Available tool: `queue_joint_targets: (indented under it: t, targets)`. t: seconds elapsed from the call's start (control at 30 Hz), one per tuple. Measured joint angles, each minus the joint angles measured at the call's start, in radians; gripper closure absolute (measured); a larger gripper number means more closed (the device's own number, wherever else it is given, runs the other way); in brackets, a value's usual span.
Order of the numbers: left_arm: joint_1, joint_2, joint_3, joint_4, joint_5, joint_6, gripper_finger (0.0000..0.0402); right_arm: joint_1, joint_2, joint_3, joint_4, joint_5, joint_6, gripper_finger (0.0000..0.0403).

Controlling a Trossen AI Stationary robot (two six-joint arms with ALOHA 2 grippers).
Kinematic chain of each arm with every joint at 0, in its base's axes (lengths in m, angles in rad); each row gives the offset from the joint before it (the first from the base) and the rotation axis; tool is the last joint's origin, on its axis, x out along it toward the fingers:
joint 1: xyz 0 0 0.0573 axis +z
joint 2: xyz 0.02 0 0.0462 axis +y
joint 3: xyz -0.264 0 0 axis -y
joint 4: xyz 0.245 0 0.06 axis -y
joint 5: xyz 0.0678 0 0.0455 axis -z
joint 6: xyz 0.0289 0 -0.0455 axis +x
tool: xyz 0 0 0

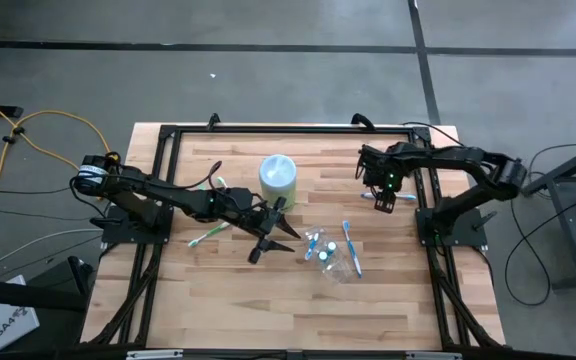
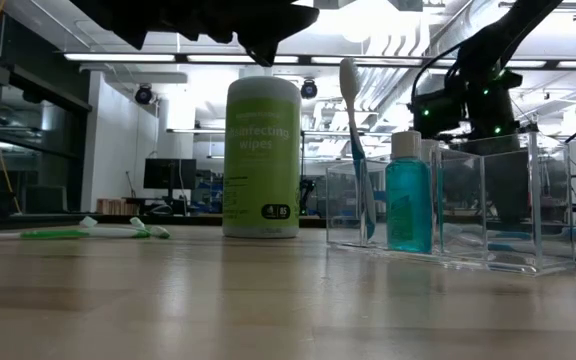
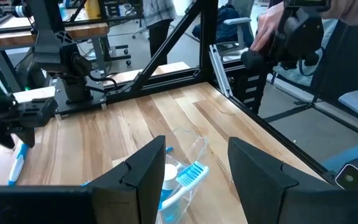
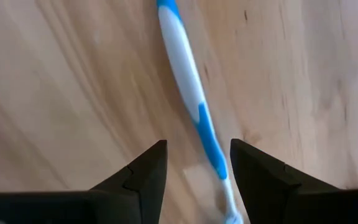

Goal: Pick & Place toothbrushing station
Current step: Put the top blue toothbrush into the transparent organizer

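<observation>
The clear plastic container (image 1: 336, 262) stands on the wooden table right of centre. A blue-white toothbrush (image 2: 354, 140) stands upright in it beside a teal bottle (image 2: 408, 203). Another small white-capped bottle stands inside with them. My left gripper (image 1: 280, 230) hovers open just left of the container (image 3: 188, 163), pointing at it almost level. A second blue-white toothbrush (image 4: 190, 93) lies flat on the table at the far right. My right gripper (image 4: 194, 177) is open above that brush, pointing down, with a finger on each side and clear of it. A green-white toothbrush (image 1: 208, 233) lies under my left arm.
A tall green wipes canister (image 1: 277, 175) stands behind the container at the table's middle. A black frame (image 1: 288, 128) runs around the table's edges. Past the frame a person's hand (image 3: 265, 28) shows in the left wrist view. Bare wood lies along the near edge (image 1: 288, 315).
</observation>
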Motion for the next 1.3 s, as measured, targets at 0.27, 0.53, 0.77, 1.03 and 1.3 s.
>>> queue_joint_targets:
  t: [0.27,0.53,0.77,1.03,1.3]
  targets:
    - [0.000,0.000,0.000,0.002,0.000,0.000,0.0232,-0.002,0.062,0.000,0.076,0.023,-0.033,0.0235]
    - [0.000,0.000,0.000,0.002,0.000,0.000,0.0232,-0.031,0.145,0.007,0.082,0.014,-0.049,0.0235]
    - [0.000,0.000,0.000,0.002,0.000,0.003,0.0232,-0.032,0.155,0.007,0.085,0.010,-0.052,0.0269]
    - [0.000,0.000,0.000,0.003,0.000,0.008,0.0232,-0.032,0.156,0.006,0.079,0.008,-0.051,0.0351]
    - [0.000,0.000,0.000,0.006,0.000,0.008,0.0232,-0.032,0.157,0.005,0.076,-0.003,-0.051,0.0387]
